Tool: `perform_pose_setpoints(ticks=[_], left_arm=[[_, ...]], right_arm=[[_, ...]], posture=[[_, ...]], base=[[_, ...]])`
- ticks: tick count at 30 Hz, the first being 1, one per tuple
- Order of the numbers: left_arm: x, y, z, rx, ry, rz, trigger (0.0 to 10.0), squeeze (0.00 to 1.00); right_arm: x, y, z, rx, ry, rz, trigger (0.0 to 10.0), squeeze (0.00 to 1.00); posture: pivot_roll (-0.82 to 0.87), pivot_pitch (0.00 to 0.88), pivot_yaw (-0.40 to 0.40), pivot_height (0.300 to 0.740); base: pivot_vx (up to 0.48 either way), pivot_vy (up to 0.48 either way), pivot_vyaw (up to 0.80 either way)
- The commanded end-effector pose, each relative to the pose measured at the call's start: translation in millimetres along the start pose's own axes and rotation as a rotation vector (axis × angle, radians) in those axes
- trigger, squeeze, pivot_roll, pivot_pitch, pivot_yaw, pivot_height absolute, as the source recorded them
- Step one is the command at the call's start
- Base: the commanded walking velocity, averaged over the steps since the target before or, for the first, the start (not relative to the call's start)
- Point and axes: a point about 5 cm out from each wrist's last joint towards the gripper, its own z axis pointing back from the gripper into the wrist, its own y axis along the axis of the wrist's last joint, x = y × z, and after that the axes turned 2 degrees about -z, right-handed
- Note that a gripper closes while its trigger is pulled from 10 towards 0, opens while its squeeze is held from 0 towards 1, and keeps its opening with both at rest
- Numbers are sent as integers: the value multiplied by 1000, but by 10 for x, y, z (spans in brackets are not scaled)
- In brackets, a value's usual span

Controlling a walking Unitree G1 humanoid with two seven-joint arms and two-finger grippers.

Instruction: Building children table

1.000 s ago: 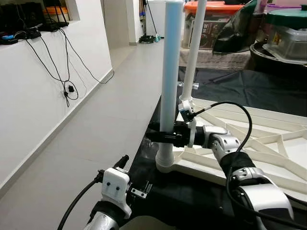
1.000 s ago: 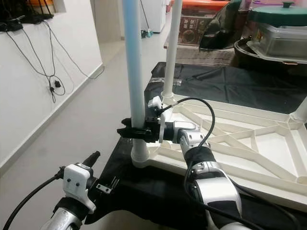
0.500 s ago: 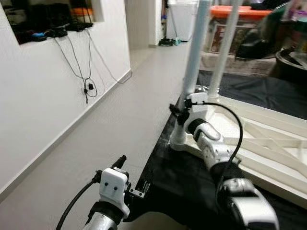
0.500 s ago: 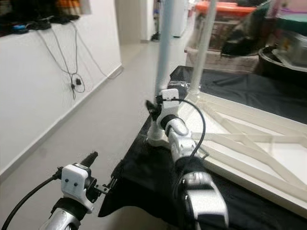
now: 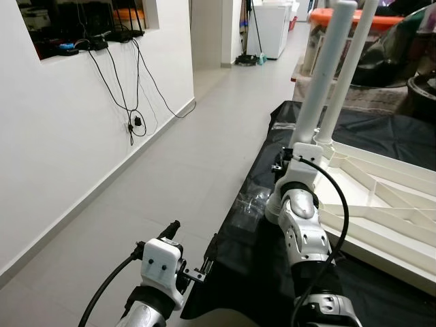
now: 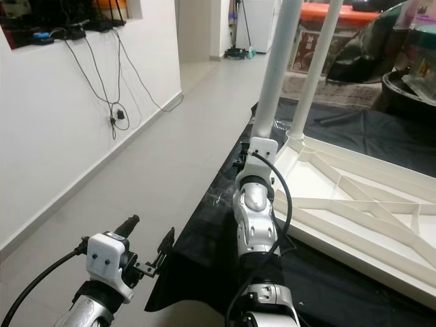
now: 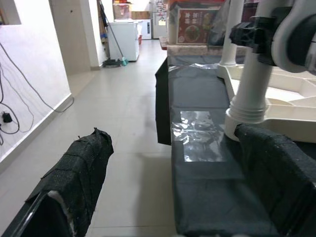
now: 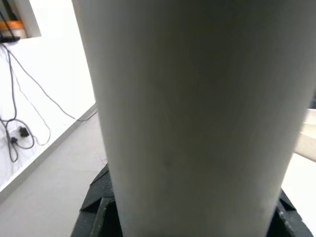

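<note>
Right end effector (image 5: 289, 165) sits low on the near leg (image 5: 320, 85), fingers clamped on it w/ the leg filling the space between them; in the right wrist view the leg (image 8: 197, 113) is right up against the camera, black finger edges just visible at both lower corners. Right arm (image 5: 303, 225) reaches fwd from the robot to that spot, a black cable (image 5: 334, 197) looping beside it.

The leg stands upright, its base collar seated in the corner socket of the tabletop (image 5: 381, 197), directly below the end effector. In the left wrist view the collar (image 7: 245, 116) meets the tabletop corner just under the gripped point. Tabletop lies upside down, ribbed underside up, stretching away to the right of the end effector. A 2nd leg (image 5: 351, 61) stands just beyond the gripped one, also upright on the tabletop edge.

Tabletop rests on a black sheet (image 5: 252, 252); a clear shiny patch (image 7: 200, 133) lies on it near the collar.

Left end effector (image 5: 174, 228) hangs low, well apart from the leg, on the robot's left over the floor (image 5: 157, 184); fingers apart, holding nothing, one finger (image 7: 74, 173) wrapped in black tape.

Further off: white wall (image 5: 61, 136) w/ dangling cables (image 5: 133, 102), storage boxes (image 5: 340, 20) beyond the legs.
</note>
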Motion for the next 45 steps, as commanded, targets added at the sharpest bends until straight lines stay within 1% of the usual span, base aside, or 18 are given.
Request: perform_pose_setpoints(ticks=[1,3,5,7,8,12,15,16,17,19,21,22,23,25,30,38,39,45], left_arm=[[6,-26,10,-16,0,-3,10000,0],[6,-26,10,-16,0,-3,10000,0],[8,-30,14,-18,1,-3,10000,0],[8,-31,14,-18,2,-3,10000,0],[8,-35,17,-19,1,-2,10000,0],[10,-41,21,-21,0,0,10000,0],[12,-47,24,-23,-1,2,10000,0],[12,-47,24,-23,-1,2,10000,0],[14,-50,21,-23,-1,2,10000,0],[14,-50,21,-23,-1,2,10000,0],[16,-54,20,-22,1,3,10000,0],[17,-53,21,-22,1,3,10000,0],[17,-53,21,-22,1,3,10000,0],[20,-51,24,-21,1,3,10000,0],[24,-47,28,-20,2,2,10000,0],[20,-45,21,-20,3,1,10000,0],[19,-46,20,-21,2,1,10000,0],[18,-46,20,-22,1,0,10000,0]], right_arm=[[-23,-157,67,-21,54,-14,10000,1000],[-23,-157,67,-21,54,-14,10000,1000],[-161,-107,90,48,201,-11,10000,1000],[-184,-98,94,61,228,-13,10000,1000],[-208,-91,88,62,276,-24,10000,0],[-218,-63,48,63,344,-58,10000,0],[-338,-14,-2,-12,685,-188,10000,0],[-338,-14,-2,-12,685,-188,10000,0],[-345,7,-15,-24,773,-204,10000,0],[-345,7,-15,-24,773,-204,10000,0],[-339,25,-26,-96,987,-220,10000,0],[-351,15,34,-199,1229,-213,10000,0],[-351,15,34,-199,1229,-213,10000,0],[-348,-6,103,-271,1419,-175,10000,0],[-345,-8,166,-348,1612,-152,10000,0],[-402,43,168,-363,1710,-157,10000,0],[-433,52,160,-351,1707,-161,0,0],[-455,29,205,-300,1719,-147,0,0]], posture=[[90,0,14,740],[90,0,14,740],[94,0,7,740],[94,0,7,740],[93,0,8,740],[92,0,5,740],[92,0,5,740],[92,0,5,740],[97,0,2,740],[97,0,2,740],[97,0,2,740],[97,0,2,740],[97,0,2,740],[101,0,-3,740],[103,0,-6,740],[103,0,-6,740],[103,0,-6,740],[103,0,-6,740]], base=[[0,0,0],[0,0,0],[0,0,0],[0,0,0],[0,0,0],[0,0,0],[0,0,0],[0,0,0],[0,0,0],[0,0,0],[0,0,0],[0,0,0],[0,0,0],[0,0,0],[0,0,0],[0,0,0],[0,0,0],[0,0,0]])
